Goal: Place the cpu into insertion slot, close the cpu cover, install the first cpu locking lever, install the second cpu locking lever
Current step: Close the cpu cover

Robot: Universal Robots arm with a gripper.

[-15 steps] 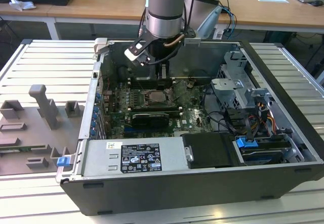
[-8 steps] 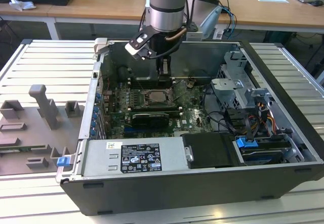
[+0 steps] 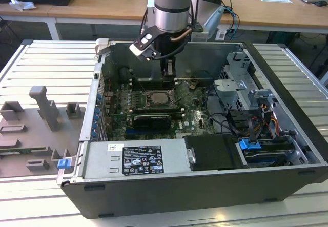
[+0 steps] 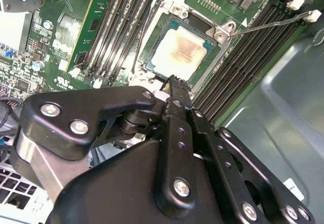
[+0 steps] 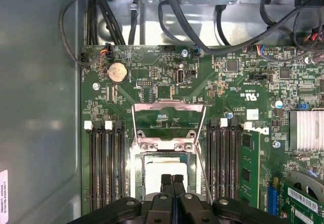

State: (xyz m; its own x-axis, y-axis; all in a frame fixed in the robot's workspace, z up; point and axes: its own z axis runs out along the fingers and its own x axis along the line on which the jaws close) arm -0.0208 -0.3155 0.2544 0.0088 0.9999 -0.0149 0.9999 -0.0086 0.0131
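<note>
Black two-fingered pincer, tips pressed together and empty, hovers over the pale square cpu, seated in the silver-rimmed insertion slot, apparently because the thin silver cpu cover stands open.

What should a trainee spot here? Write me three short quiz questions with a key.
1. True or false: the cpu lies in the slot.
2. The cover is: A shut over the cpu; B swung open; C held by the gripper.
3. Fill in: the gripper by the cpu is ___, holding nothing.

Key: 1 true; 2 B; 3 shut.
</note>
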